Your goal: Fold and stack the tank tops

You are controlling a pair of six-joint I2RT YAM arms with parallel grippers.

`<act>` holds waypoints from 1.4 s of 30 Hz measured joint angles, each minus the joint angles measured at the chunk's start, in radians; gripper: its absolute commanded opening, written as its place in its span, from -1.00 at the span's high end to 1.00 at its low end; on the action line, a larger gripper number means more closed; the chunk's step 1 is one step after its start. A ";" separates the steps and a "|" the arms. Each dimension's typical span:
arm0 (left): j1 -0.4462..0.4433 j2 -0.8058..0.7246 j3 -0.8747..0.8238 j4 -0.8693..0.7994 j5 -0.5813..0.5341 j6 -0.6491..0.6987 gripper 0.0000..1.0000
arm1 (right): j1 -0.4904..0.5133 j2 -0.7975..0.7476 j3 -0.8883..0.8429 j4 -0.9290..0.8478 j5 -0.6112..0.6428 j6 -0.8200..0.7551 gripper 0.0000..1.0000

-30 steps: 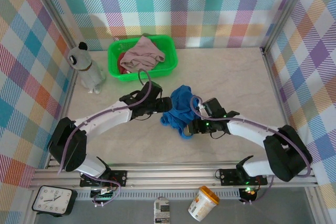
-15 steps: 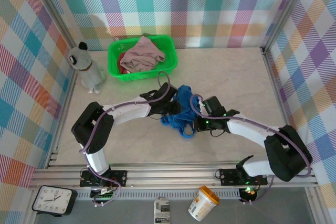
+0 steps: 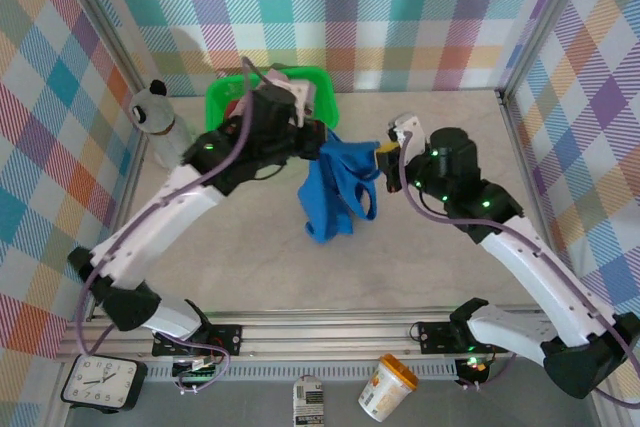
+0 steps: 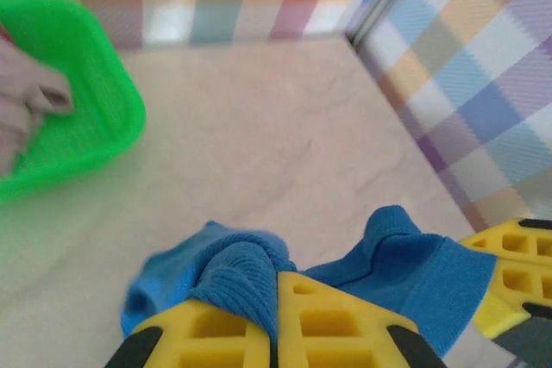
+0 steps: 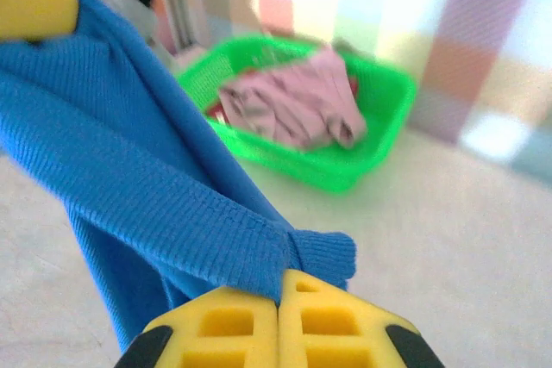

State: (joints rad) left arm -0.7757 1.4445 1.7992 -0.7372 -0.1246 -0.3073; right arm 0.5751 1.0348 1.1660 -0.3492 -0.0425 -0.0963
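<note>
Both grippers are clamped down on cloth right now. The right gripper has its yellow fingers pinched on a narrow banded edge, and the left gripper is squeezed onto a bunched wad of the same blue tank top. The top hangs between them over the middle of the table, and I can't tell if its low end touches the surface. My worry is the right-hand bite, which looks to be right at the rim of the band, so pulling the arms apart could slip it free and drop that side. The left one seems to have several layers at once, so I'd guess the top spreads out twisted rather than flat, and laying it down like that would bake in creases. The fabric is a fine ribbed knit, soft and floppy, with a thicker hem, and it's hanging in a ropey drape. The fingers are hard yellow plastic with square pockets. The tabletop is smooth, pale and marble-patterned, so the cloth will probably slide on it easily. At the far edge sits the green plastic basket, with perforated walls and rounded corners. The left arm overlaps it in the top view, but is held high, well clear of the rim. Crumpled inside is the mauve-pink tank top, with a sliver of dark red under it.
</note>
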 measured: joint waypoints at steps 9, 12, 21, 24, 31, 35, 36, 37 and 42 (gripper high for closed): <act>-0.001 -0.088 0.232 -0.156 -0.065 0.155 0.96 | 0.085 -0.005 0.261 0.019 -0.211 -0.182 0.94; -0.001 -0.093 0.282 -0.179 -0.086 0.196 0.92 | 0.147 0.010 0.346 0.006 -0.224 -0.221 0.93; -0.002 0.091 0.340 -0.124 0.003 0.232 0.85 | 0.086 0.069 0.363 -0.082 0.051 -0.319 0.98; -0.002 0.222 0.296 -0.054 0.090 0.196 0.80 | -0.059 0.064 0.240 -0.100 0.081 -0.283 0.98; -0.005 0.743 0.315 0.126 0.265 0.069 0.42 | -0.406 0.185 -0.068 -0.092 0.100 -0.124 0.92; -0.008 1.052 0.554 0.101 0.288 0.029 -0.17 | -0.504 0.371 -0.077 -0.075 0.119 -0.032 0.77; -0.008 1.096 0.608 0.082 0.288 0.027 -0.29 | -0.519 0.415 -0.072 -0.075 0.123 -0.013 0.64; -0.008 1.125 0.646 0.065 0.284 0.024 -0.38 | -0.529 0.450 -0.063 -0.080 0.128 -0.002 0.50; 0.000 1.070 0.670 -0.032 0.237 0.066 -0.51 | -0.538 0.519 -0.002 -0.106 0.103 0.049 0.07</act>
State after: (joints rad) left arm -0.7753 2.5141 2.4691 -0.7696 0.1120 -0.2417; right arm 0.0368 1.5539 1.1641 -0.4549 0.0605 -0.0471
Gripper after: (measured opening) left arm 0.749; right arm 0.400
